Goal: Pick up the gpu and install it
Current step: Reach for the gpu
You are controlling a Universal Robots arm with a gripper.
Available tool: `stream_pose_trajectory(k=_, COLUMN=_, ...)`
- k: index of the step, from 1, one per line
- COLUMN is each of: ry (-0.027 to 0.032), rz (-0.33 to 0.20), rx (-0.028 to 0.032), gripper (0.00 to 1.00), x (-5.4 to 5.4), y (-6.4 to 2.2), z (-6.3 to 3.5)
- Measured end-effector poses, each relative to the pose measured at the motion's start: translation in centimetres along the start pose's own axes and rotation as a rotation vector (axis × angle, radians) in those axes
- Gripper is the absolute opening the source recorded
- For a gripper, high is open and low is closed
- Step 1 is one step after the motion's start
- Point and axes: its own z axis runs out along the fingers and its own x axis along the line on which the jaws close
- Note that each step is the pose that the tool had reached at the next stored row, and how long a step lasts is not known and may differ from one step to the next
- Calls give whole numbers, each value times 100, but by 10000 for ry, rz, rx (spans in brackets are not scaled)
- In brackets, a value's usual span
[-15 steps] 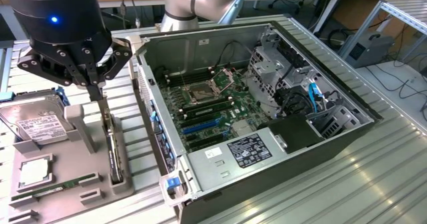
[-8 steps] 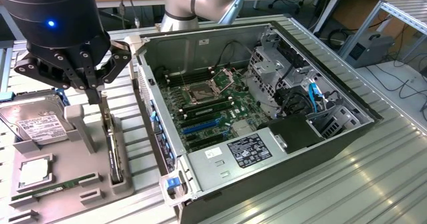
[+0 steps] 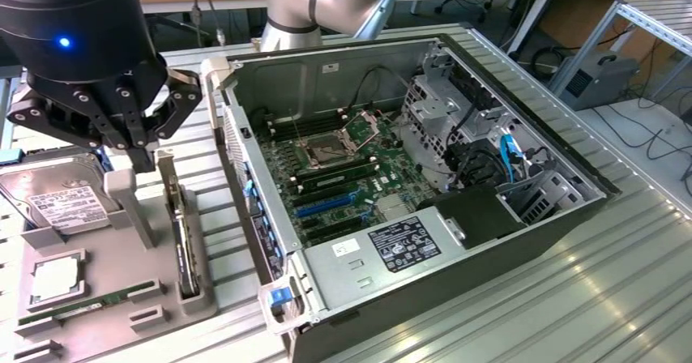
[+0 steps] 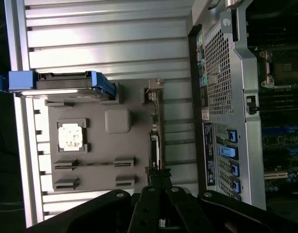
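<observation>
Nearest, at 8 o'clock in the exterior view, the tray (image 3: 113, 262) holds the gpu (image 3: 184, 233) on edge in a slot along its 3 o'clock side. The gripper (image 3: 138, 159) hangs above at 10 o'clock, fingers pressed together on nothing. Beyond, at 3 o'clock of the tray, lies the open case (image 3: 324, 75).

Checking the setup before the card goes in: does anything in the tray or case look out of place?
Nothing stands out. The gpu stands on edge in the grey tray, the hard drive and memory stick sit in their holders, and nothing lies loose in the open case.
</observation>
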Motion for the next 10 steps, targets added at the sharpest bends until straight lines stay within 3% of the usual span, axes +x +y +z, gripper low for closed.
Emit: stream_pose_trajectory(k=10, ry=13, rz=3, rx=6, gripper=11, x=19, y=-70, z=20)
